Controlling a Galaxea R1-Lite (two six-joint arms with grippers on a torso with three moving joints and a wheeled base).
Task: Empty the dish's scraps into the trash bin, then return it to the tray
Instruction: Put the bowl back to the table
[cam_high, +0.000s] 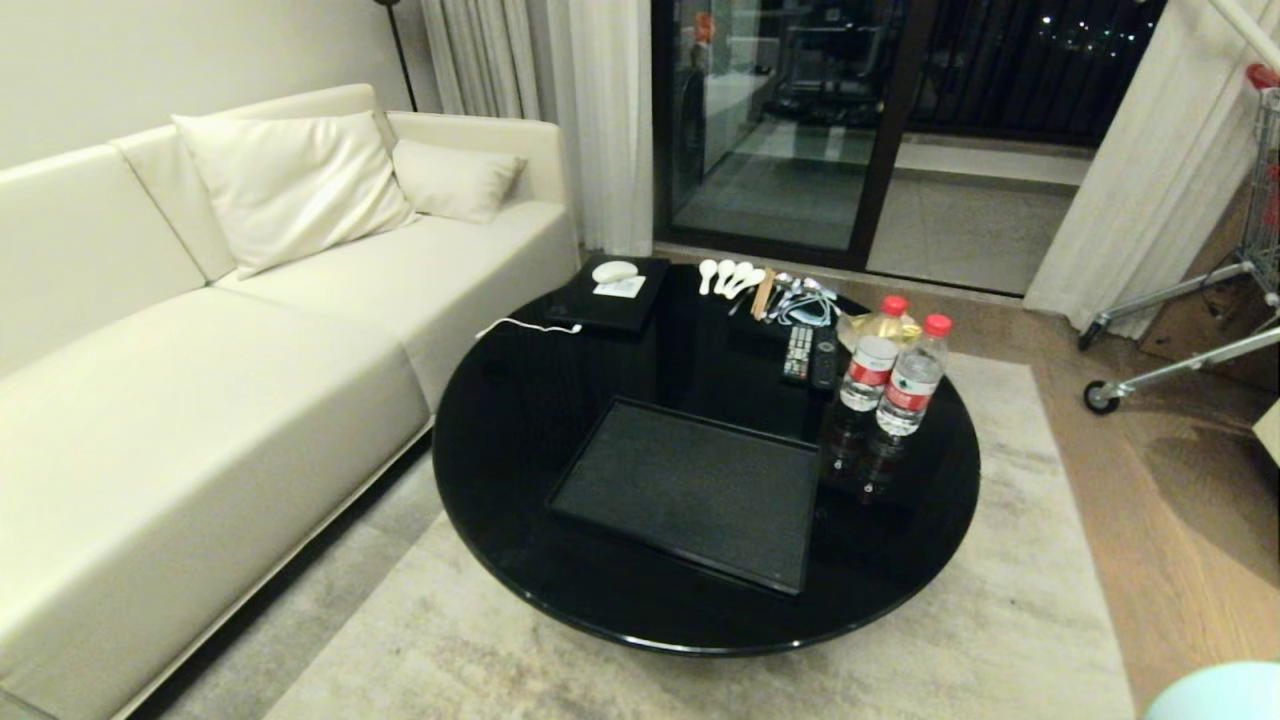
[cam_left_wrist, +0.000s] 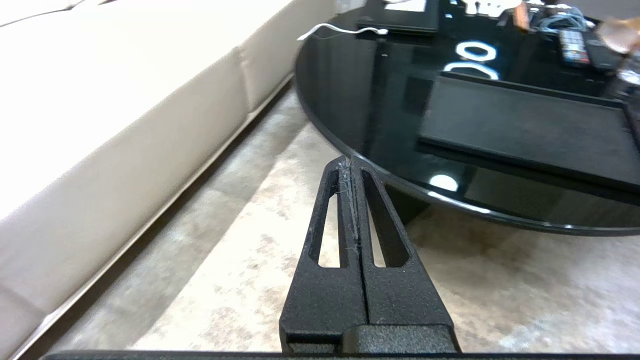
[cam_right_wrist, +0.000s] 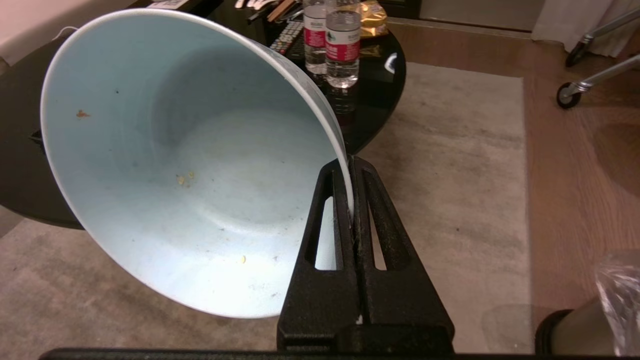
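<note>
One round black table (cam_high: 520, 420) stands on a pale rug (cam_high: 1000, 620) beside a cream sofa (cam_high: 150, 400) that carries two cushions. On the table lies one black tray (cam_high: 690, 490), bare, near the table's front edge. Behind the tray, toward the table's far side, stand two water bottles (cam_high: 895, 375) with red caps, touching each other, and just beside them lie two remote controls (cam_high: 808, 355). Further back on the table lies a row of white spoons (cam_high: 725, 275), about four, with a tangle of metal cutlery next to them; the count of those cannot be told. One small black slab (cam_high: 610, 300) with a white oval on it sits at the table's far left edge.

The right end effector (cam_right_wrist: 352, 200) is clenched on the rim of one pale blue dish (cam_right_wrist: 190, 165), which is tilted up on edge off the front right of the table, above the rug and apart from the tray. The dish spreads out from the fingertips toward the table; inside it only a few tiny yellow and orange crumbs (cam_right_wrist: 184, 178) cling to the surface. One steel bin (cam_right_wrist: 590, 330) with a clear bag liner stands on the floor near this end effector, well apart from the table.

The left end effector (cam_left_wrist: 351, 165) is clenched on nothing, hanging above the rug just off the table's front left edge.
</note>
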